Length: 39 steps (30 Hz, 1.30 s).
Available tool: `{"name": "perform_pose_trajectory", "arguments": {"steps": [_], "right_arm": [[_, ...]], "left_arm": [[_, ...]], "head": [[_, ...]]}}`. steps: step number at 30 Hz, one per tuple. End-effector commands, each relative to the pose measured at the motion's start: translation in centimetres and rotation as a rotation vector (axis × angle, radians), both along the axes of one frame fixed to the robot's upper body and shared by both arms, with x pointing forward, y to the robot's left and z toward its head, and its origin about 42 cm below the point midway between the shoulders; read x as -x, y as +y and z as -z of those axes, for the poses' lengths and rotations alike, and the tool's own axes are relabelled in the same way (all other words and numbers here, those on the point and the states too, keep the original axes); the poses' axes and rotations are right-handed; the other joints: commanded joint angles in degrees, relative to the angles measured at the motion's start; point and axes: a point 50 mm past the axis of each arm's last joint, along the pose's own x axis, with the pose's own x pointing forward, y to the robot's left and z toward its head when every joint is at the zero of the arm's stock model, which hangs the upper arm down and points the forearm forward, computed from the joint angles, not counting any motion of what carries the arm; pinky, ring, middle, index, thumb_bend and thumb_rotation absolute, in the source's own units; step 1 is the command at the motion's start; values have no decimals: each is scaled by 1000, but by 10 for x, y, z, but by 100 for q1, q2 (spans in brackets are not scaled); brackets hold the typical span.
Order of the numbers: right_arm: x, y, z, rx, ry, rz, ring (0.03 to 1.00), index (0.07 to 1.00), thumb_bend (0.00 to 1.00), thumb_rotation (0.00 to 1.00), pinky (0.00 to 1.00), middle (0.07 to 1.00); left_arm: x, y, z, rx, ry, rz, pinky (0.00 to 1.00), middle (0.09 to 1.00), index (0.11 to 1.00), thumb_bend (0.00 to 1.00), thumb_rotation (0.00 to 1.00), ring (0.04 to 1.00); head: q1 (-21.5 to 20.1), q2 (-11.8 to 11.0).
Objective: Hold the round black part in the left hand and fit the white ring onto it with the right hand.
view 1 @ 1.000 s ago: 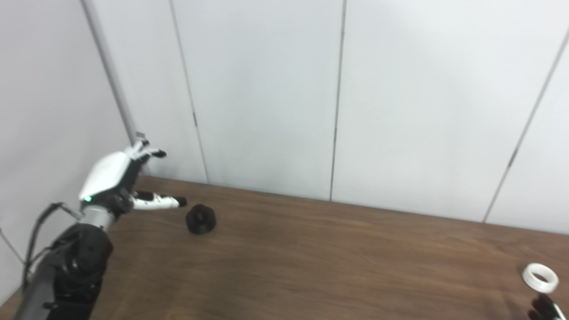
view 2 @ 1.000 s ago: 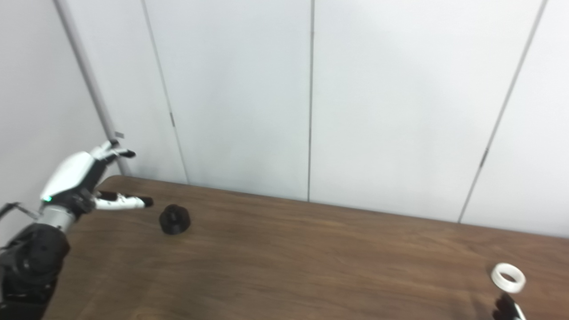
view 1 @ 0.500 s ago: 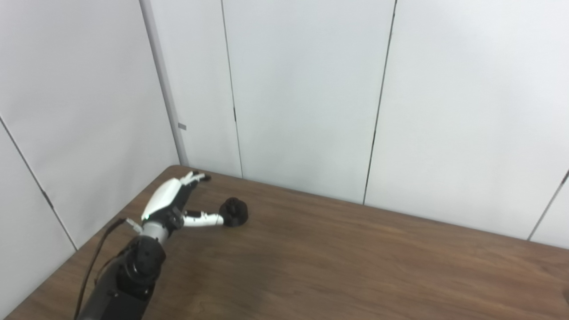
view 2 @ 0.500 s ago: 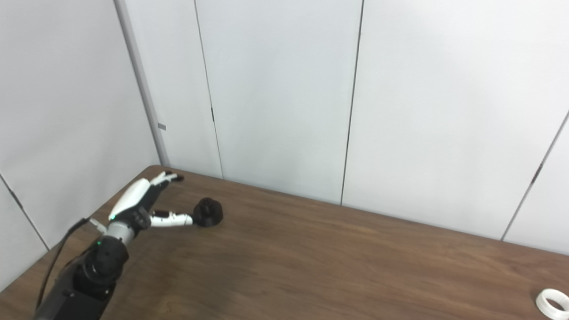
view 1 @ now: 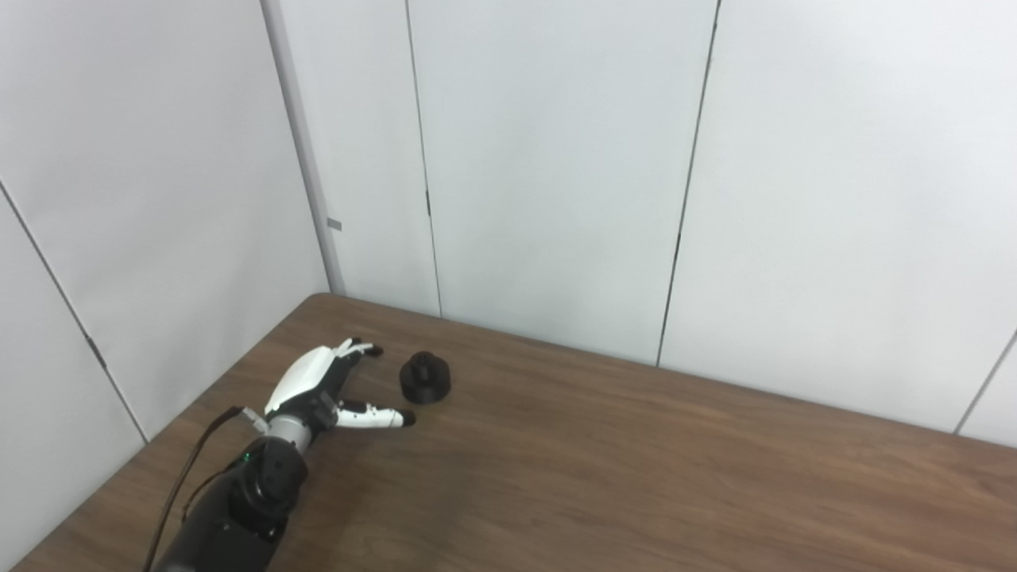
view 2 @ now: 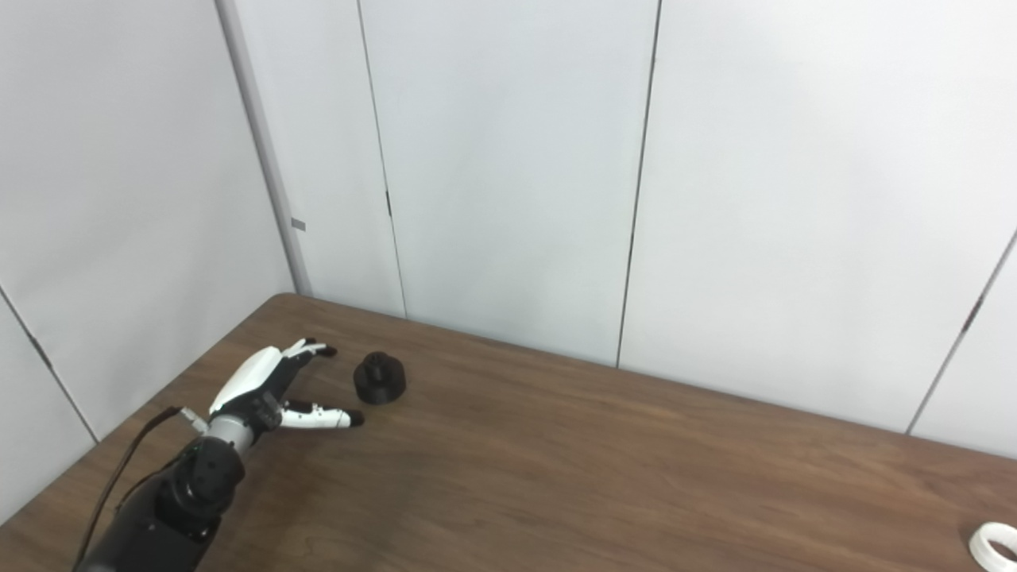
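In the left eye view, the left hand (view 1: 318, 385) is reaching over the brown wooden table (view 1: 636, 477) with fingers and thumb spread apart, holding nothing. The round black part (view 1: 425, 379) is sitting on the tabletop just beyond the thumb tip, in the gap between thumb and fingers, apart from both. Whether the palm is touching the wood or hanging just above it is hard to make out. The arm is being cut off by the bottom edge. The right hand and the white ring are lying outside this picture. Pale grey wall panels (view 1: 556, 159) with dark vertical seams are standing behind the table, meeting in a corner above the hand.

In the right eye view, the same spread hand (view 2: 262, 389) is showing, with the black part (view 2: 380, 380) just ahead of its thumb. The white ring (view 2: 993, 545) is lying far off to the hand's right, at the picture's lower right corner, partly cropped by the frame. The right hand is out of sight here too.
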Motion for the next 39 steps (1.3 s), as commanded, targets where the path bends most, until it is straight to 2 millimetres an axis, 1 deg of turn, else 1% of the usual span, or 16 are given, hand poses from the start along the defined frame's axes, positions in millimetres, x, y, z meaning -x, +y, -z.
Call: {"name": "perform_pose_trajectory", "arguments": {"steps": [1, 4, 9, 14, 18, 21, 29, 32, 36, 39], "right_arm": [[7, -15, -7, 40, 3, 15, 1000, 890, 354, 1000, 1000, 973], [8, -16, -8, 41, 5, 15, 1000, 894, 339, 1000, 1000, 979], [11, -16, -9, 43, 9, 17, 997, 875, 379, 1000, 1000, 960], [15, -16, -11, 41, 13, 18, 967, 858, 391, 1000, 956, 941], [18, -15, -12, 41, 15, 16, 956, 849, 423, 968, 920, 937], [20, -15, -13, 42, 18, 18, 941, 839, 439, 926, 880, 929], [27, -12, -13, 30, 18, 14, 930, 830, 500, 869, 828, 921], [31, -11, -13, 34, 19, 18, 930, 834, 521, 858, 808, 922], [36, -10, -14, 34, 26, 21, 921, 832, 523, 834, 795, 914], [39, -10, -16, 35, 28, 21, 922, 829, 520, 851, 790, 916]], "left_arm": [[-12, 7, -26, -51, -98, 5, 1000, 1000, 839, 1000, 349, 1000], [-12, 5, -20, -47, -99, 2, 1000, 1000, 831, 1000, 331, 1000], [-15, 0, -8, -30, -82, 6, 1000, 1000, 824, 1000, 316, 1000], [-21, -6, 0, -40, -66, 9, 1000, 1000, 818, 1000, 297, 1000], [-25, -9, 5, -36, -42, 12, 1000, 1000, 830, 1000, 327, 1000], [-29, -13, 7, -30, -38, 18, 1000, 1000, 841, 1000, 325, 1000], [-42, -22, 9, -4, -37, 37, 1000, 1000, 842, 1000, 304, 1000], [-47, -24, 9, -10, -21, 41, 1000, 1000, 849, 1000, 312, 1000], [-56, -27, 12, -7, -14, 50, 1000, 1000, 847, 1000, 314, 1000], [-63, -30, 12, -11, -19, 61, 1000, 1000, 841, 1000, 303, 1000]], "head": [[-4, 12], [-48, 51], [-94, 86], [-140, 106], [-188, 128], [-232, 141], [-361, 102], [-406, 106], [-435, 124], [-440, 152]]}}
